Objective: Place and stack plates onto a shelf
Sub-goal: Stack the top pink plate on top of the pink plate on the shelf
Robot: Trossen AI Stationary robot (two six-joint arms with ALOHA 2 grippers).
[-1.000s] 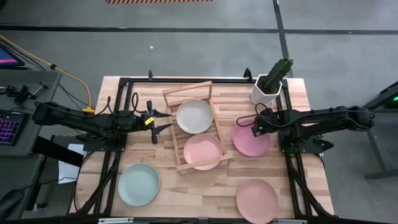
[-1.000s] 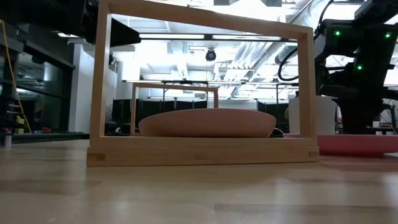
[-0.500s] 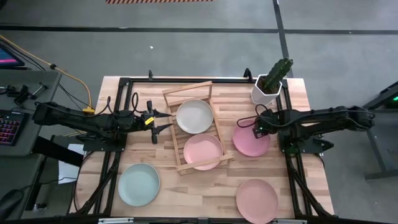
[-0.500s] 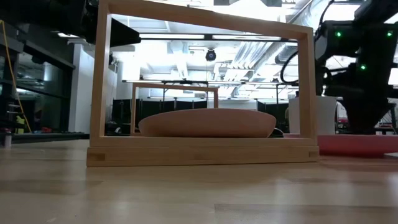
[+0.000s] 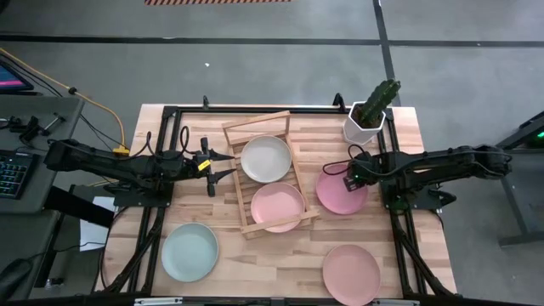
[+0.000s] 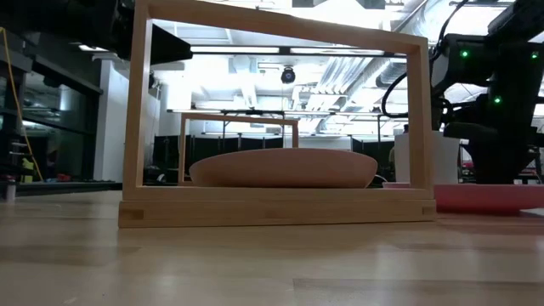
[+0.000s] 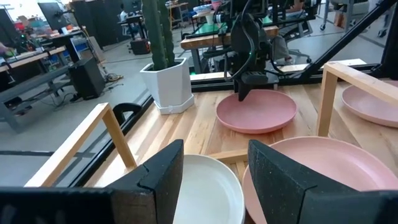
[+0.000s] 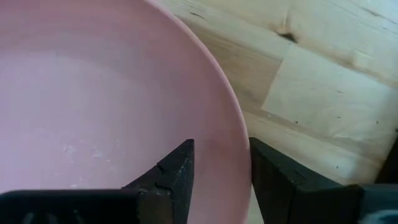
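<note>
Currently the right claw (image 8: 217, 168) straddles the rim of a pink plate (image 5: 342, 193) lying on the worktop (image 5: 280, 259) just beside the shelf (image 5: 265, 174), one finger inside the lip and one outside, partly closed on it. A sound lift calls for a firm pinch on the thin raised lip and a level carry over the frame rail. The left claw (image 5: 223, 165) waits open beside the shelf, where a cream-white plate (image 5: 265, 158) and another pink plate (image 5: 277, 206) rest. All plates are round, shallow and matte; the shelf is pale slatted wood.

Wooden table (image 5: 408, 136), shelf (image 5: 236, 132), cactus pot (image 5: 364, 127), 3 pink plates (image 5: 350, 274), mint plate (image 5: 189, 252)
</note>
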